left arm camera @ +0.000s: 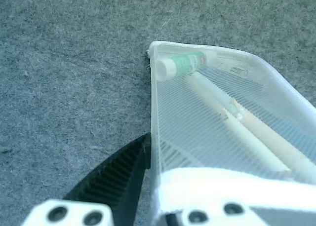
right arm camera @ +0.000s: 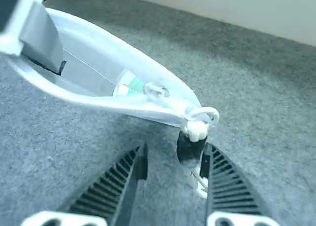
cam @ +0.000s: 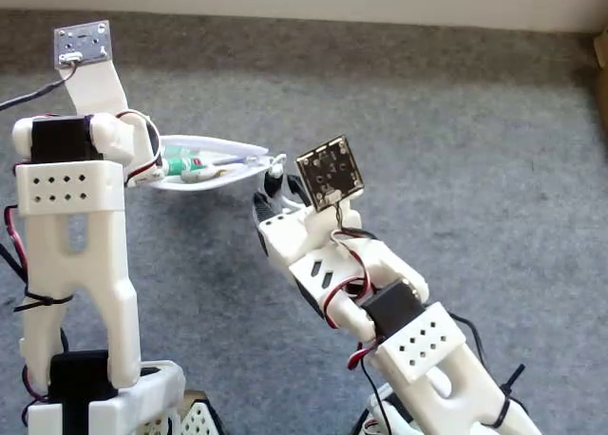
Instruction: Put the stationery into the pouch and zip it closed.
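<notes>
Flanking pouch (right arm camera: 94, 70) zip pull (right arm camera: 191, 147): R jaws.

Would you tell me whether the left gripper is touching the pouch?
Touching. The left wrist view shows the left gripper shut on the pouch, its black finger against the pouch's edge.

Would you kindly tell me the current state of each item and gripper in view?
Translucent white mesh pouch: zip open, one end clamped.
Black zipper pull: at the pouch's other end, between open fingers.
Green-and-white tube: inside the pouch.
White pens: inside the pouch.
Left gripper: shut on the pouch.
Right gripper: open.
</notes>
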`<state>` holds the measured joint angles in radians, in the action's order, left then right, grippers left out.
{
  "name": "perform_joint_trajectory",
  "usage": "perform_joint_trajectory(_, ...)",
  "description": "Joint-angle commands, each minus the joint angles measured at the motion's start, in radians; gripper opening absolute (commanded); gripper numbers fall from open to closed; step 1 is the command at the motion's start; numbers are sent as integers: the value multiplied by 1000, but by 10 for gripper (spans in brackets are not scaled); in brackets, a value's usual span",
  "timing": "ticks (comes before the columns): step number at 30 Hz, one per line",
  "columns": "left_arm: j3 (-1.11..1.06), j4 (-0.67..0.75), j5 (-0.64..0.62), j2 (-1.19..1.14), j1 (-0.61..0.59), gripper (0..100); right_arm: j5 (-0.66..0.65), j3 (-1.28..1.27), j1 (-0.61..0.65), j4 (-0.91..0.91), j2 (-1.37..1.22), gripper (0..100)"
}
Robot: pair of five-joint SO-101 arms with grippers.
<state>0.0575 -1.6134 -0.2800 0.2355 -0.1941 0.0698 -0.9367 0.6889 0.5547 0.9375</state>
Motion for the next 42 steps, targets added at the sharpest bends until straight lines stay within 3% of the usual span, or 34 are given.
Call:
perform_joint_trajectory(1,-10,9,11,8,-8,5,-14,-13,-10,-101,15,173)
perform_joint_trajectory(7,-41,15,11,13,-7,5,-8,-15,-25,-124,-127,173)
perform_joint_trajectory(15,-42,15,11,13,-7,5,-14,-21,-45,-291,-168,169)
perform_joint_trajectory(22,-42,15,11,13,-7,5,-37,-24,-48,-291,-166,36)
perform_joint_trajectory(29,-42,15,11,13,-7,5,-141,-70,-45,-285,-139,5)
perform_joint_trajectory(38,-24,17,12,15,-5,8,-190,-85,-44,25,90,5)
perform_joint_trajectory(42,12,17,95,15,-1,65,-230,-85,-42,140,139,5)
